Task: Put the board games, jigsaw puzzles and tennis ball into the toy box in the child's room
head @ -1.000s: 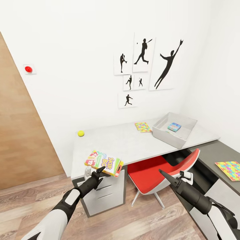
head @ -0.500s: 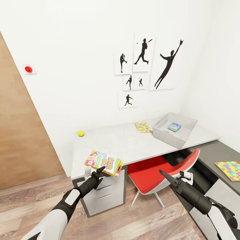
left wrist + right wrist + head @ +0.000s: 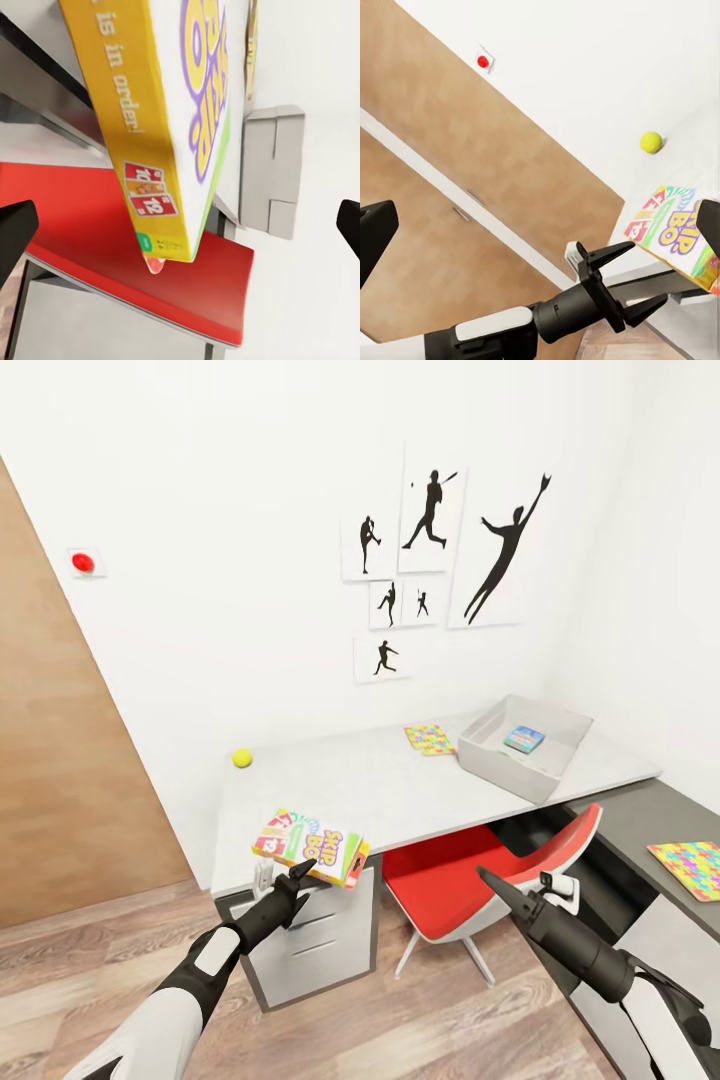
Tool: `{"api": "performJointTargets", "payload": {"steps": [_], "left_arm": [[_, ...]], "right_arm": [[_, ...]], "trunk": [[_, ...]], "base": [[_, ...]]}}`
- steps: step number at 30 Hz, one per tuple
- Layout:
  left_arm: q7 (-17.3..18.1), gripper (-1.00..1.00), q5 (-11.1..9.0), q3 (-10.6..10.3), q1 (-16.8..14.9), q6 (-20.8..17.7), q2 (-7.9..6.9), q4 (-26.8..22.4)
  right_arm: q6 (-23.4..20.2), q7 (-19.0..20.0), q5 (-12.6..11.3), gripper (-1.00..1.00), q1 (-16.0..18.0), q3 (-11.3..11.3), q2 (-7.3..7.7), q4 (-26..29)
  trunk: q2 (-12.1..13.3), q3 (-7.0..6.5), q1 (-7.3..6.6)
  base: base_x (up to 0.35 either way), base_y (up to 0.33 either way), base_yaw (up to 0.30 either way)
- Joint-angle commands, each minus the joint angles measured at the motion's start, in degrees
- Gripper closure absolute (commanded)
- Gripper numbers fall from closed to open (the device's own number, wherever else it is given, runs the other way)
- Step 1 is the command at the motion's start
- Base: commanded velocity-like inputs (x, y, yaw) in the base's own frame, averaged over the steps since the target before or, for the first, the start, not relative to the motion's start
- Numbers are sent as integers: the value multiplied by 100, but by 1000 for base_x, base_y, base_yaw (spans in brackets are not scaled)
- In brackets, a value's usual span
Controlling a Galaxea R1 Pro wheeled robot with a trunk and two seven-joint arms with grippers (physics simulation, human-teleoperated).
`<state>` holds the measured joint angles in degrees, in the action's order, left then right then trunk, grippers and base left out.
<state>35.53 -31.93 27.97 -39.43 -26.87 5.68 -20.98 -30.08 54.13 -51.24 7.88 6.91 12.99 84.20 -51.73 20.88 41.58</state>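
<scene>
So the yellow-green-red board game box with the big cartoon letters (image 3: 312, 847) is sitting at the near corner of the long pale grey table (image 3: 400, 790), and part of it looks to be hanging over the front edge above the white drawers. The left gripper (image 3: 300, 875) is right in front of it, at its near edge, but its jaws are wide apart. In the left wrist view the box (image 3: 180, 127) runs up the middle with a clear gap to each fingertip, so nothing's clamped. My guess is it's parked there as a halfway stop, lettered face up, ready for a cleaner grab. I can't tell for sure how much of it the table is carrying. Its long axis runs roughly from 10 to 4 o'clock in the head view, with the low corner dipping toward the red chair (image 3: 450, 880). The right gripper (image 3: 490, 882) hangs over the floor at about 3 o'clock of the game, jaws apart and empty. The light grey open-topped toy box (image 3: 500, 765) is well away at 2 o'clock, with one small blue-green game box (image 3: 524, 738) inside. A multicoloured flat jigsaw puzzle (image 3: 430, 739) lies just beside the bin at its 9 o'clock, and the yellow tennis ball (image 3: 241, 758) is at the game's 11 o'clock by the wall.
</scene>
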Motion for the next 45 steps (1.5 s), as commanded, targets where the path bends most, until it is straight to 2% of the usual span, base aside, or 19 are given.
{"api": "performJointTargets", "payload": {"steps": [1, 9, 31, 45], "left_arm": [[4, -100, -25, 25, -4, -46, 4, -3], [6, -100, -24, 25, -4, -45, 4, -3], [3, -100, -40, 25, -4, -83, 4, -3], [8, -100, -40, 25, -4, -108, 5, -3]], "right_arm": [[-10, 1, -42, -100, 4, -2, 2, 0], [48, -7, -44, -100, 4, -5, 2, -6], [55, -8, -44, -100, 4, -9, 2, -9], [55, -8, -44, -100, 4, -6, 2, -9]], "trunk": [[-47, 25, 23], [-47, 25, 23], [-929, 420, 506], [-929, 420, 506]], "base": [[0, 0, 0], [0, 0, 0], [0, 0, 0], [0, 0, 0]]}}
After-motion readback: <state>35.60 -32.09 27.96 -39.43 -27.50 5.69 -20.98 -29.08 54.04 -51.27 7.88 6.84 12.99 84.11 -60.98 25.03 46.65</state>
